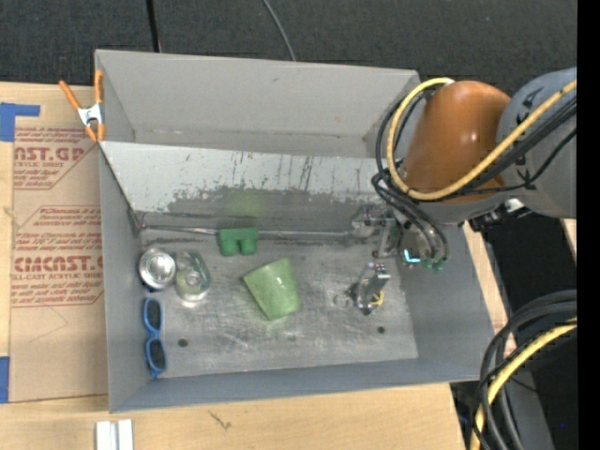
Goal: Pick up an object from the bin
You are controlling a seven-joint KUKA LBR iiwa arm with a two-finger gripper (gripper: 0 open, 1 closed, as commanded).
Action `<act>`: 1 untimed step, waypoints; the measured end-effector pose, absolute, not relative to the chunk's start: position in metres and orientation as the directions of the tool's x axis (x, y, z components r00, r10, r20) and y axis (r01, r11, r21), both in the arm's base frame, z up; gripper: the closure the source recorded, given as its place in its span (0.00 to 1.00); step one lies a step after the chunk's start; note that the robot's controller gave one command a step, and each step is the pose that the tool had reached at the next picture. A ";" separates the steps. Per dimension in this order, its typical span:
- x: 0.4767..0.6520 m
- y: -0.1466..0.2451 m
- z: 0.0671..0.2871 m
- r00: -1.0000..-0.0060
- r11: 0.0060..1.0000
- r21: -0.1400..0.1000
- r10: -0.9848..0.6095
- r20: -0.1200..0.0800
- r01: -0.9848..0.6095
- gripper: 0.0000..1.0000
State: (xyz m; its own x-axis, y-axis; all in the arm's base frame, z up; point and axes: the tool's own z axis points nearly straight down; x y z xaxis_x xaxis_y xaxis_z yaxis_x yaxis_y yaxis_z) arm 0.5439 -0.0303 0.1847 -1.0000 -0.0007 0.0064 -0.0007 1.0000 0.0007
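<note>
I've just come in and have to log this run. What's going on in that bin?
A robot arm reaches in from the right of the view. Its tool is down near the floor in the right part of the grey bin. The nearest thing is a pale green cup, lying on its side towards the middle. Farther off lie a small green block, a silver can, a clear jar and blue sunglasses. I cannot tell whether the tool holds anything.
</note>
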 end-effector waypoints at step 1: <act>0.556 -0.143 0.087 -0.983 0.983 -0.001 -0.182 0.004 -0.182 0.00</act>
